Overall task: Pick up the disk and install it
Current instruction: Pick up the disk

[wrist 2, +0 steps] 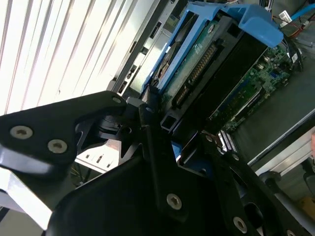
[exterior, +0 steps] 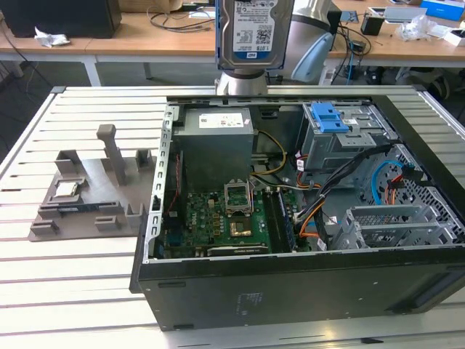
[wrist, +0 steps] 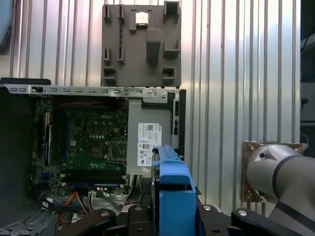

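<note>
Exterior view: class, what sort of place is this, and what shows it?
Probably a robotics or electronics lab: an opened computer case sits on a slatted metal table, a robot arm holds the disk aloft, and wooden benches behind carry cables.

Slatted alu table (exterior: pixel 87 283), pale, bright glare on slats. Behind table: long wooden desk (exterior: pixel 145 42) on white legs (exterior: pixel 91 71), strewn w/ cables (exterior: pixel 171 14), black box (exterior: pixel 62 16), crumpled paper (exterior: pixel 49 36). Grey floor (exterior: pixel 36 76) betw. table & desk.
</note>
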Available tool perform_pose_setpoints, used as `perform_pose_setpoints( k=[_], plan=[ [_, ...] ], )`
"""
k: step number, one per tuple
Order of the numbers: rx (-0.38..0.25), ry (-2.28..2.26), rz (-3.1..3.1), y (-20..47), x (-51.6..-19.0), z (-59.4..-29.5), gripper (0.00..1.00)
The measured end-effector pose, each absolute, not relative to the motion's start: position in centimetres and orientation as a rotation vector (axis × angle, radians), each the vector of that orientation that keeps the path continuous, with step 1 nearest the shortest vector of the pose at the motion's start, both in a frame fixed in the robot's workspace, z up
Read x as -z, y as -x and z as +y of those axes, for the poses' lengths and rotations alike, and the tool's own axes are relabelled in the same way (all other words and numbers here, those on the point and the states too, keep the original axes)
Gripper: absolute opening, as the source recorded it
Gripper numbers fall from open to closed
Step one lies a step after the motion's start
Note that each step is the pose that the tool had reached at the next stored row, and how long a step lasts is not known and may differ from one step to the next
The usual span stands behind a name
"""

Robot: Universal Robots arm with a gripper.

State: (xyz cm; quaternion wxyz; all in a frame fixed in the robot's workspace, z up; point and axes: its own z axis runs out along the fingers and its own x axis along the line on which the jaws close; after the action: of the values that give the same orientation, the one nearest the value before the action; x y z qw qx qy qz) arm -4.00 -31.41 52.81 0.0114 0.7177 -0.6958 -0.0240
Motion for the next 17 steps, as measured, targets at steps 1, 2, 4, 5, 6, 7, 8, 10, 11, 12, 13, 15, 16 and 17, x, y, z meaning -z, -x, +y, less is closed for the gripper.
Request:
perform_pose_setpoints(
  k=[1, 2, 4, 5, 6, 7, 8, 10, 11, 12, 13, 15, 16, 17],
  plan=[
    [0.075, -2.239, -2.17, 3.9, -52.8, -31.5, 0.37],
    [0.075, -2.239, -2.17, 3.8, -52.8, -31.5, 0.37],
    [0.075, -2.239, -2.17, 3.5, -52.8, -31.6, 0.37],
    [0.075, -2.239, -2.17, 3.4, -52.8, -31.7, 0.37],
    [0.075, -2.239, -2.17, 3.2, -52.8, -31.8, 0.37],
    [0.075, -2.239, -2.17, 3.1, -52.8, -31.8, 0.37],
    [0.075, -2.239, -2.17, 2.9, -52.8, -31.9, 0.37],
    [0.075, -2.239, -2.17, 2.6, -52.8, -32.0, 0.37],
    [0.075, -2.239, -2.17, 2.5, -52.8, -32.1, 0.37],
    [0.075, -2.239, -2.17, 2.4, -52.8, -32.1, 0.37],
    [0.075, -2.239, -2.17, 1.2, -52.8, -32.6, 0.37],
    [0.075, -2.239, -2.17, -1.1, -52.8, -33.6, 0.37],
    [0.075, -2.239, -2.17, -1.5, -52.8, -33.8, 0.37],
    [0.075, -2.239, -2.17, -1.6, -52.8, -33.8, 0.37]
  ],
)
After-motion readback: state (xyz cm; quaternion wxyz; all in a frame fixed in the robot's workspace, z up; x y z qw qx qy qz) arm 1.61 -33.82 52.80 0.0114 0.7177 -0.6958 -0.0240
